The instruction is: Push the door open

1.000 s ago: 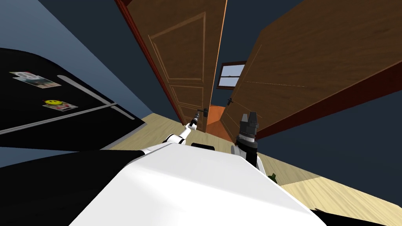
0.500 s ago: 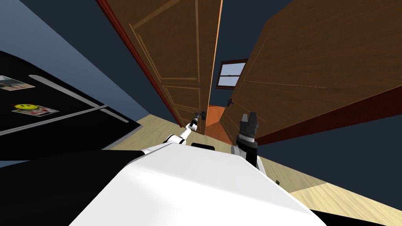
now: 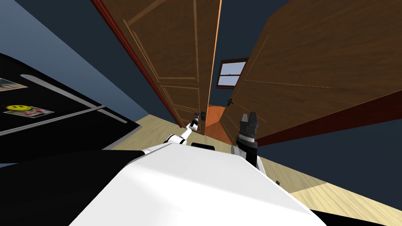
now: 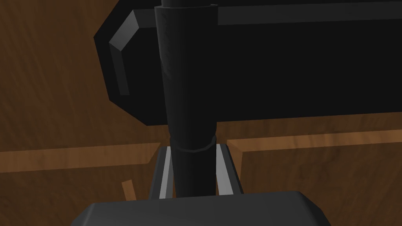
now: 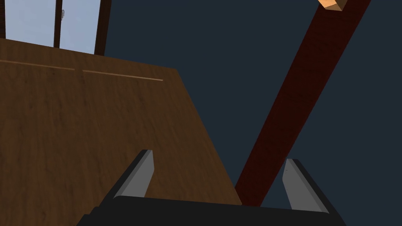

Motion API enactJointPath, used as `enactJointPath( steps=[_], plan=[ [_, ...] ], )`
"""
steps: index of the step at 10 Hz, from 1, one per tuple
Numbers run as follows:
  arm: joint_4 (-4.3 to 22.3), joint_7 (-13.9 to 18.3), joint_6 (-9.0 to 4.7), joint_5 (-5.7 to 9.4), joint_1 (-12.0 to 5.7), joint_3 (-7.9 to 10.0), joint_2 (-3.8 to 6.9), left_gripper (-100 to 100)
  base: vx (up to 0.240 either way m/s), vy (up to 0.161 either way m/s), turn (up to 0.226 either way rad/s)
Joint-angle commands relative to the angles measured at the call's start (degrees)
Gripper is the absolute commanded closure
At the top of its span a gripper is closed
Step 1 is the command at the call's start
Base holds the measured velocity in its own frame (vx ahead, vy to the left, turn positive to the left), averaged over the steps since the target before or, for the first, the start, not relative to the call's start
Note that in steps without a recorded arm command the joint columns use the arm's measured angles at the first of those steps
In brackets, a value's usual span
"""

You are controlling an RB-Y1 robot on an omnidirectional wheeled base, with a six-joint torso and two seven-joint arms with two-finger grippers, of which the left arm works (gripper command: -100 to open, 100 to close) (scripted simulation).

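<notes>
My left gripper (image 3: 195,120) is near the centre of the head view, at the edge of the brown panelled door (image 3: 176,59) that rises to the upper middle of the frame. In the left wrist view its fingers (image 4: 166,172) are closed on the black door handle (image 4: 188,98) and press both of its sides. My right gripper (image 3: 249,116) is right of centre, its blades wide apart and holding nothing, in front of a second brown door (image 3: 314,70).

A black fridge (image 3: 59,133) stands at the left, with a yellow smiley magnet (image 3: 17,107) and a photo (image 3: 8,84) on its front. Dark blue walls (image 3: 341,157) rise around a pale plank floor (image 3: 341,198). Far ahead, a brown-framed window (image 3: 229,74) shows bright sky above an orange floor (image 3: 215,116).
</notes>
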Motion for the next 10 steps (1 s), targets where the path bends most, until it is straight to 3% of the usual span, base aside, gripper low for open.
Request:
enactJointPath(
  steps=[1, 3, 4, 10],
  plan=[
    [0.0, 0.0, -0.06, -0.02, 0.0, 0.0, 0.03, 100, -0.005, 0.003, -0.001],
    [0.0, 0.0, -0.06, -0.02, 0.0, 0.0, 0.03, 100, 0.0, 0.0, 0.0],
    [0.1, -0.2, 0.03, 0.22, 0.07, 0.73, 1.04, 100, 0.092, -0.061, 0.014],
    [0.1, -0.9, 0.07, 0.97, 0.16, 3.17, 3.38, 100, 0.143, -0.093, 0.04]
  ],
)
